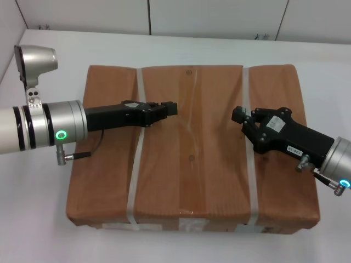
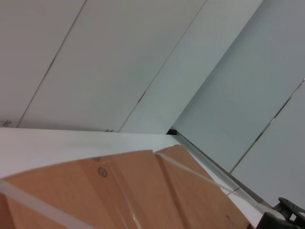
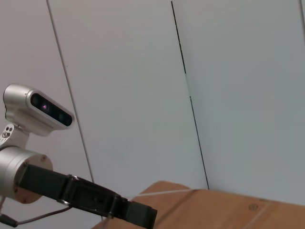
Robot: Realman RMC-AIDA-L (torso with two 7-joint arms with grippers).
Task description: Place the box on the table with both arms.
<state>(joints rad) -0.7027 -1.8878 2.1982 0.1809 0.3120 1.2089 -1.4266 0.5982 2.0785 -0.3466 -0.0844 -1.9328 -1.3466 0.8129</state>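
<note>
The brown cardboard box (image 1: 192, 159) lies flat on the white table (image 1: 318, 60), with two whitish straps across it and white labels on its near side. My left gripper (image 1: 171, 108) is slightly open. It reaches in from the left over the box's top, just past the left strap. My right gripper (image 1: 238, 115) is shut on the right strap. It reaches in from the right over the top, near the right strap. The two tips are apart, with the taped middle of the box between them. The box also shows in the left wrist view (image 2: 143, 191) and the right wrist view (image 3: 214, 210).
A white panelled wall (image 1: 219, 16) stands behind the table. The table shows bare on the left, right and far sides of the box. The left arm's wrist camera (image 1: 37, 59) sticks up over the table's left part. The left gripper also shows in the right wrist view (image 3: 140, 215).
</note>
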